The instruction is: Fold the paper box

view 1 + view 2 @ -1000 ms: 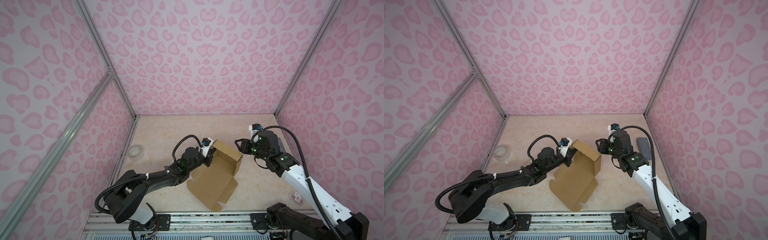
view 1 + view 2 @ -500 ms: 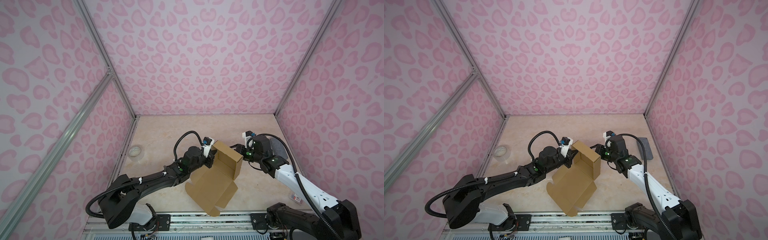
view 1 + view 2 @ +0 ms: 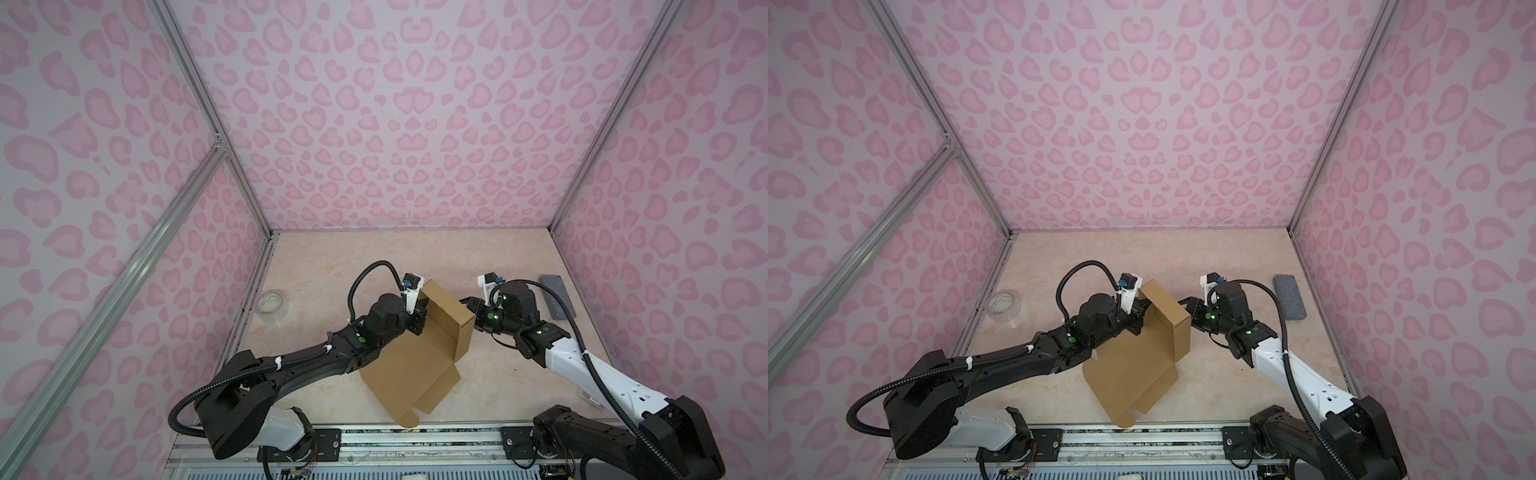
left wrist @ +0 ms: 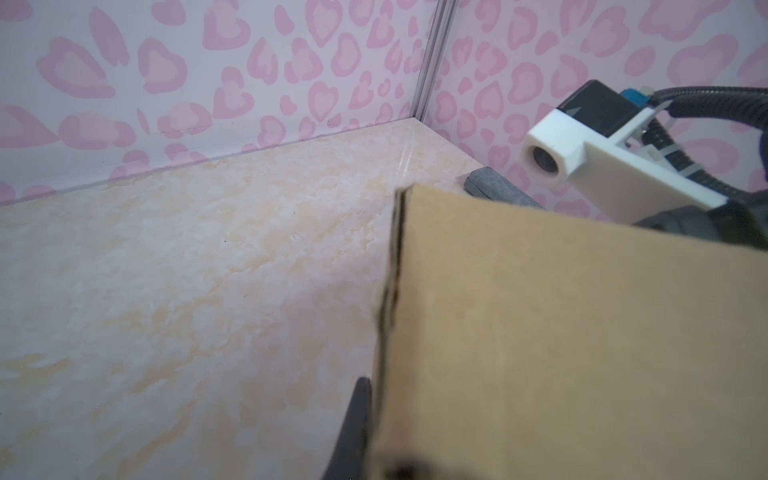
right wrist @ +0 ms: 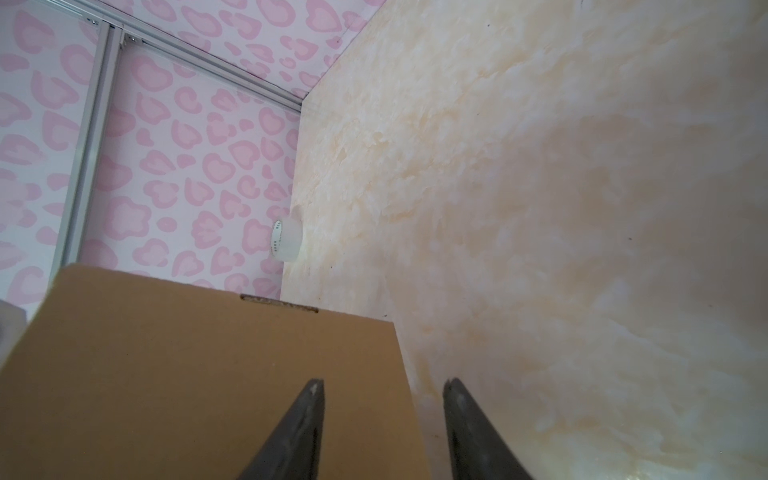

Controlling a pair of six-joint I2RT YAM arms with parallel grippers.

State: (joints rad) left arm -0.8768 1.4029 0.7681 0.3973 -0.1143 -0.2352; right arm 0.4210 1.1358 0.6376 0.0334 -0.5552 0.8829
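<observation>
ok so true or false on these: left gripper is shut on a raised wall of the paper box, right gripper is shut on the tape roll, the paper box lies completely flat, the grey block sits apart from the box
1. The left gripper is shut on a raised wall of the paper box. True.
2. The right gripper is shut on the tape roll. False: its fingers stand apart at the box's raised corner, and the tape roll stands alone, far to the left of the box in both top views.
3. The paper box lies completely flat. False: its far end is folded up into walls, while the near part lies on the table.
4. The grey block sits apart from the box. True, off to its right in both top views.
</observation>
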